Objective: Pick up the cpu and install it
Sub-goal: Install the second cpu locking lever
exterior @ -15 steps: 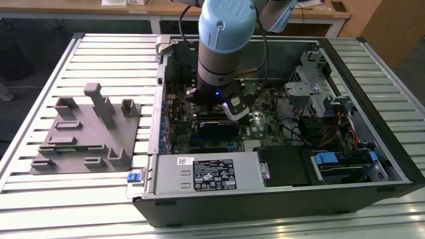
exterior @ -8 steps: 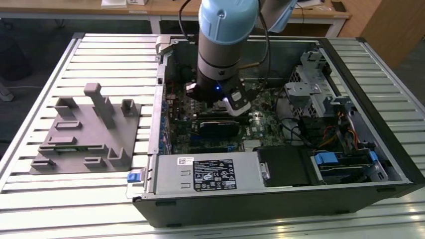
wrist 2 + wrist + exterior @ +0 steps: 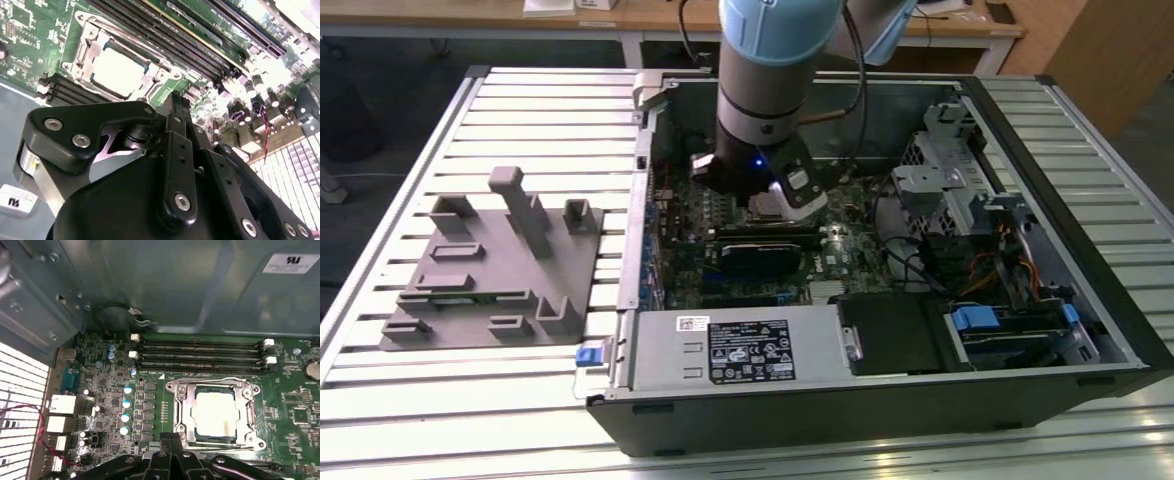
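The cpu (image 3: pixel 215 413) lies flat inside the metal socket frame (image 3: pixel 182 410) on the green motherboard, its pale silver top showing. In the second wrist view the cpu (image 3: pixel 119 73) sits in the same frame. My gripper (image 3: pixel 170 438) hovers just beside the socket's edge, its black fingers (image 3: pixel 175 107) pressed together with nothing between them. In the exterior view the gripper (image 3: pixel 771 200) hangs inside the open computer case, low over the board.
The open case (image 3: pixel 1067 150) has metal walls, drive bays and cables at the exterior view's right, and a power supply (image 3: pixel 734 350) at the front. Memory slots (image 3: pixel 200 355) run beside the socket. A grey fixture (image 3: pixel 494 270) with upright blocks stands on the slatted table outside the case.
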